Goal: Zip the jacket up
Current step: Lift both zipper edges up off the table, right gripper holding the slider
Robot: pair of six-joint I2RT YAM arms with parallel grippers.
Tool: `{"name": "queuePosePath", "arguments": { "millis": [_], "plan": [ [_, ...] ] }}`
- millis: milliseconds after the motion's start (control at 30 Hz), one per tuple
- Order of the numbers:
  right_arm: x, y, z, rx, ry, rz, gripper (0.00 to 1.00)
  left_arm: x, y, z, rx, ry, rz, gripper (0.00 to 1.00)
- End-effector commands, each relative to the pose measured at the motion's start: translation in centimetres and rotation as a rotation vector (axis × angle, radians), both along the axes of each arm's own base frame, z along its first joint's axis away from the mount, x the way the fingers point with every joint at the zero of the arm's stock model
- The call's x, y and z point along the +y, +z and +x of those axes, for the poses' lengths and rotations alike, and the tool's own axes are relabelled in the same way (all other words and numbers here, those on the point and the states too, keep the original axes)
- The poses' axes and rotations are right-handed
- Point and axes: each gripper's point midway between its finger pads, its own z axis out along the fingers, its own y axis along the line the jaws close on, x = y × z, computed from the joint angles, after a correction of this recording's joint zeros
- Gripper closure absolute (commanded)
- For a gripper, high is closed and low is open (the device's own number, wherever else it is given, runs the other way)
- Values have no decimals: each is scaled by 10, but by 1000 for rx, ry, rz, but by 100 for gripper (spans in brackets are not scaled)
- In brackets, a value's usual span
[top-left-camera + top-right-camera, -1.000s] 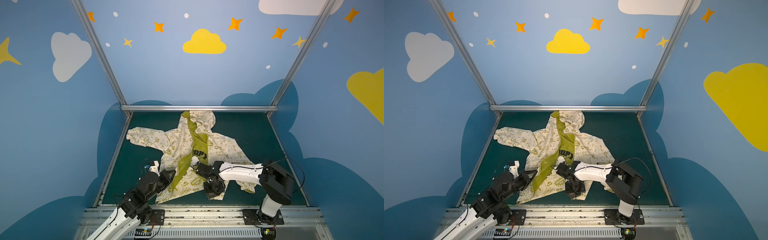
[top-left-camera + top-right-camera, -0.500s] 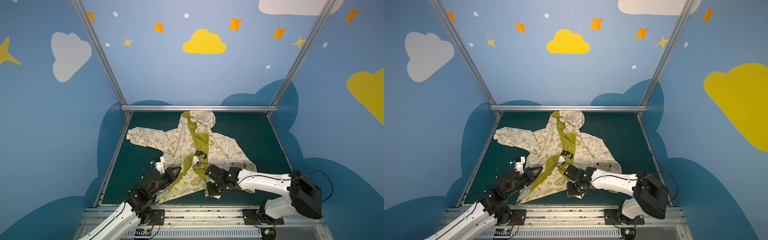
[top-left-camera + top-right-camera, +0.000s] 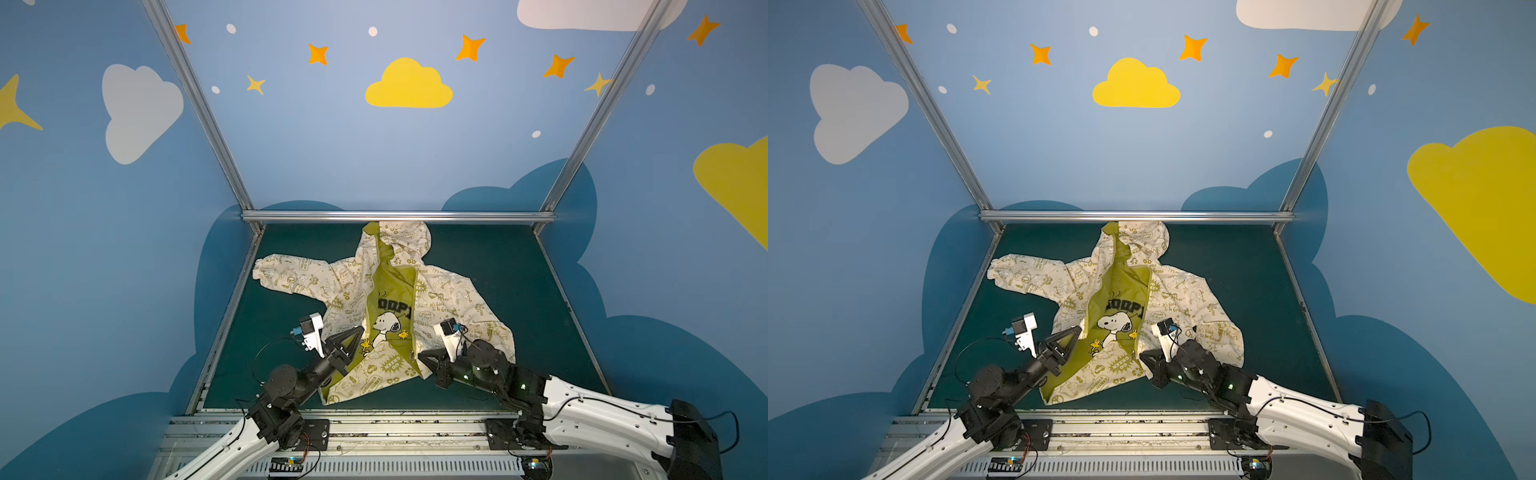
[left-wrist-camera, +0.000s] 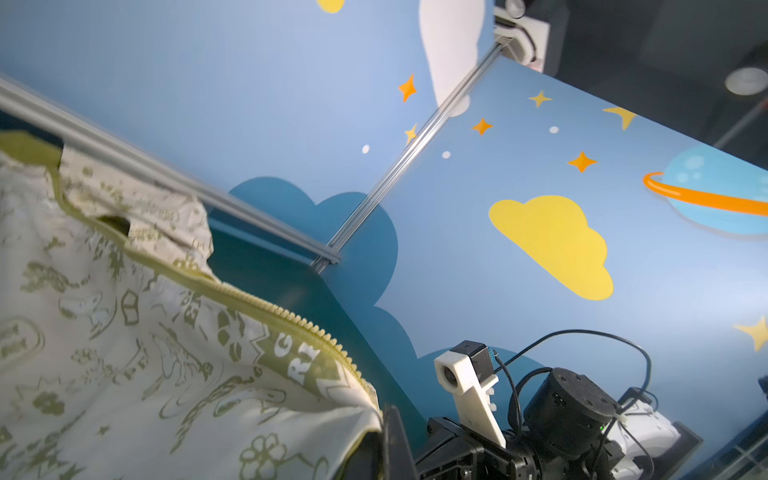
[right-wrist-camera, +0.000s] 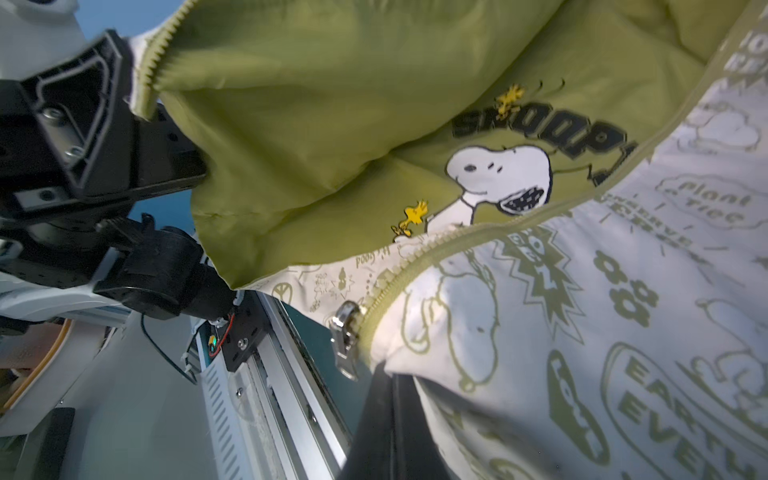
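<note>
The jacket (image 3: 453,299) lies face up on the dark green table (image 3: 519,266) with its hood toward the back rail (image 3: 399,216), and its front is spread open so the olive lining (image 3: 390,286) with its Snoopy print shows. The left gripper (image 3: 360,331) is clenched on the toothed zipper edge of one front panel and appears to hold it up off the table. The right gripper (image 3: 422,358) is pinched shut on the lower corner of the other panel, just beside the silver zipper slider (image 5: 347,332), which hangs loose at the foot of its teeth. The two bottom ends are well apart and nothing is seated in the slider. The likeliest failure is a missed insertion: both pinches sit on soft cloth, not on hard parts, so the free end could twist and the dangling slider could tilt as the panels come together. The thin fabric may also slide out of either pinch under tension, loose lining could bunch into the teeth, and the two grippers could knock together as they converge
</note>
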Motion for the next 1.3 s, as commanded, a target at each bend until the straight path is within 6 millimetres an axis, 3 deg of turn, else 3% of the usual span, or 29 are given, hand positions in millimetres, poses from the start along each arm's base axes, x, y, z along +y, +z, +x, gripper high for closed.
{"name": "queuePosePath", "arguments": {
  "millis": [0, 200, 633, 867, 1267],
  "plan": [
    [3, 33, 0, -121, 26, 114, 100, -1, 23, -12, -215, 6, 46, 97],
    [8, 52, -5, -212, 81, 157, 100, -9, 26, -15, -304, -6, 86, 97],
    [44, 90, -9, -298, 191, 256, 100, -22, 48, -13, -444, 8, 141, 97],
    [53, 90, -4, -274, 182, 277, 100, -21, 50, -10, -503, 59, 190, 97],
    [58, 109, 11, -271, 63, 313, 100, -10, 52, -4, -531, 152, 244, 97]
  ]
}}
